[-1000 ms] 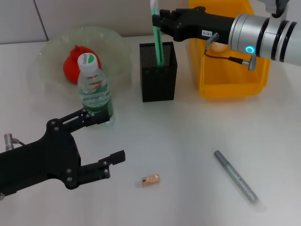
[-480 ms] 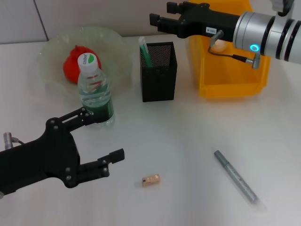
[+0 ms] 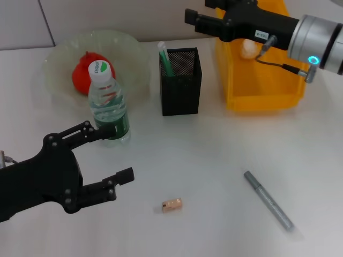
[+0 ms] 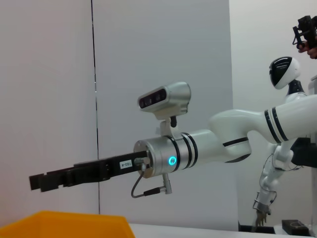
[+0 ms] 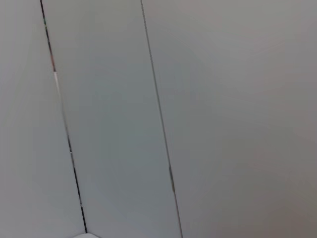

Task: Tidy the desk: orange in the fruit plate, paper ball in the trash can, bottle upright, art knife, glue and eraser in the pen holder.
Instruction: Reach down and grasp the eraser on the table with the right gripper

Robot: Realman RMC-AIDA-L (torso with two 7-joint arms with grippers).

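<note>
The orange (image 3: 84, 75) lies in the pale-green fruit plate (image 3: 56, 56) at the back left. In front of the plate the bottle (image 3: 109, 104) stands upright. The black mesh pen holder (image 3: 181, 88) holds a green-and-white stick, the glue (image 3: 165, 60). The paper ball (image 3: 249, 49) rests inside the yellow trash can (image 3: 262, 85). The tan eraser (image 3: 172, 204) and the slim grey art knife (image 3: 269, 201) lie on the desk in front. My right gripper (image 3: 196, 9) hovers open and empty behind the pen holder, by the trash can's back left corner. My left gripper (image 3: 115, 151) is open and empty, just in front of the bottle.
The white desk (image 3: 214, 144) runs between the pen holder and the two loose items. In the left wrist view the right arm's gripper (image 4: 37, 181) reaches out above the trash can rim (image 4: 64, 223). The right wrist view shows only a grey wall.
The right gripper let the green stick drop into the pen holder, then rose and moved right toward the trash can. The left gripper drifted slightly left and toward me.
</note>
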